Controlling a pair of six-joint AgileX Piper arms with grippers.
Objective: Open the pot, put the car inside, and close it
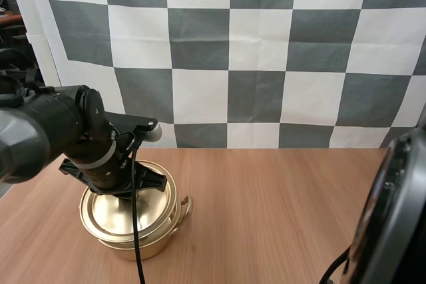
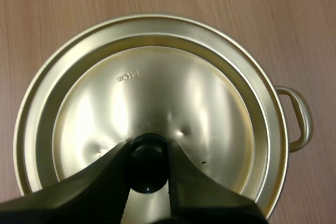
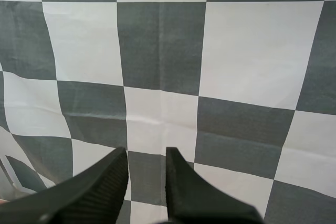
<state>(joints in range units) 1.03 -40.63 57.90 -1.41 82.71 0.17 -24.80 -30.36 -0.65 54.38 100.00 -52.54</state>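
While left hand (image 2: 147, 150) clamps the black round knob (image 2: 148, 171) crowning the domed gold metal lid (image 2: 157, 93) of the gold metal pot (image 1: 150, 247) on the wooden tabletop (image 1: 279, 211), and right hand (image 3: 146, 155) gapes empty, a shallow pinch could slip, dropping the lid.

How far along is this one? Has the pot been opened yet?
The pot has been opened, and the car is most likely inside already: the round gold metal lid is held just over the gold metal pot. In hand: the left arm's jaws pinch the lid's black knob, setting it back on the pot. The right arm's jaws stand open, holding nothing. Left to do: seating the lid on the pot and letting go of the knob.
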